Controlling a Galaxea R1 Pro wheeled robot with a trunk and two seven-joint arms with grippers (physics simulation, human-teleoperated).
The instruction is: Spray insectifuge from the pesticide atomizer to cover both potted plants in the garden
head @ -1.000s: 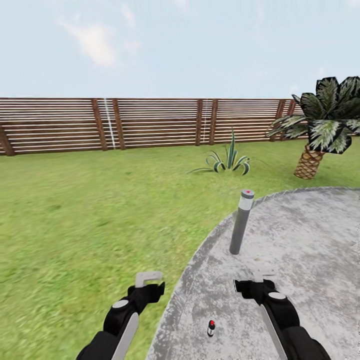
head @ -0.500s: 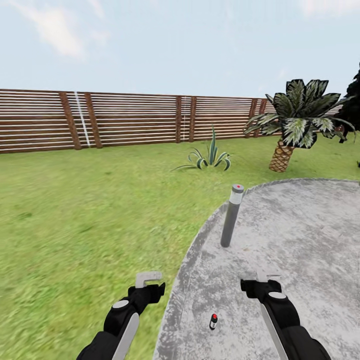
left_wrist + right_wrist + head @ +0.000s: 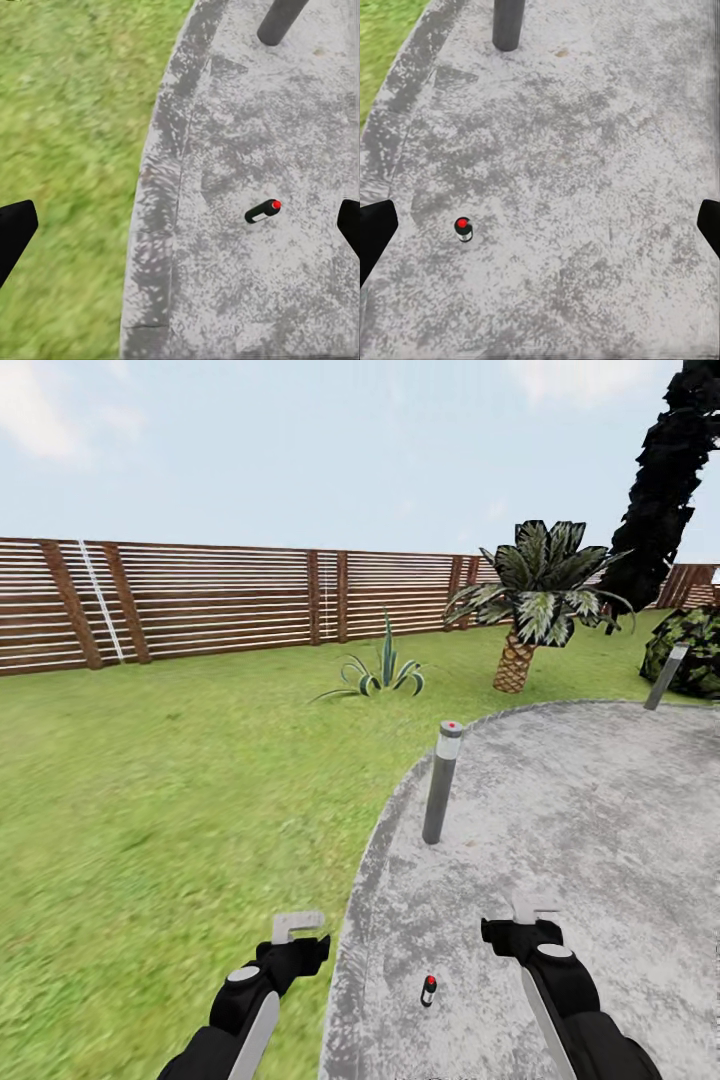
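The pesticide atomizer [image 3: 428, 990] is a small dark bottle with a red dot, standing on the grey patio [image 3: 590, 810] near its edge. It is on the ground between my two arms, below both grippers. My left gripper [image 3: 298, 925] hangs over the lawn's border, open, and its wrist view has the atomizer [image 3: 263, 211] between its dark fingertips [image 3: 15, 234]. My right gripper [image 3: 531, 909] is over the paving, open and empty, with the atomizer [image 3: 463, 228] to its left. The two potted plants are out of view.
A grey bollard lamp [image 3: 441, 782] stands at the patio edge ahead, and a second one [image 3: 666, 676] at the far right. On the lawn [image 3: 150, 810] grow a striped agave [image 3: 380, 672] and a palm [image 3: 528, 600]. The wooden fence [image 3: 200, 605] closes the back.
The whole head view has swung to the right, so fence, agave, palm and bollard slid left and a dark tree came in. Both arms and the atomizer kept their places.
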